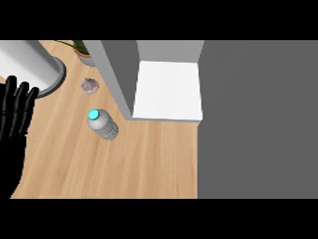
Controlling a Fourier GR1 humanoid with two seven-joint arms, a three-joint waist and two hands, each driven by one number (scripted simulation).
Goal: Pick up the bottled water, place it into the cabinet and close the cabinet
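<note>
Left edge: left hand [8, 119], black, glossy, seen from the back. Fingers straight and close together, tips pointing up-frame toward the white cylinder. Spread flat, holding nothing, touching no object as far as I can tell. It sits over the counter's left margin, resting. Right hand isn't visible anywhere.

Counter [113, 168]: light wood, fine straight grain, matte, flat. Ends at a straight edge on the right, where a plain dark grey surface [268, 121] begins.

Top left: white cylinder [17, 60], smooth, tall, standing on a round grey base [57, 79] with a darker rim. Just right of the fingertips.

Next right, near the top: plant [79, 49], green and yellow leaves over a pale pot, cut off by the frame edge. Below it a small rounded pinkish-grey lump [90, 86], mottled surface, can't tell what it is.

Bottled water [102, 124]: upright on the wood, seen from above. Round turquoise cap, clear ribbed body, greyish. Free-standing, well apart from the hand, just left of the cabinet's left side wall, below the lump.

Cabinet [168, 88]: open. Dark grey door panel [116, 74] on the right, broad, flat, swung out toward the viewer. Inside, a flat white shelf, rectangular, smooth. Grey top band above it.
</note>
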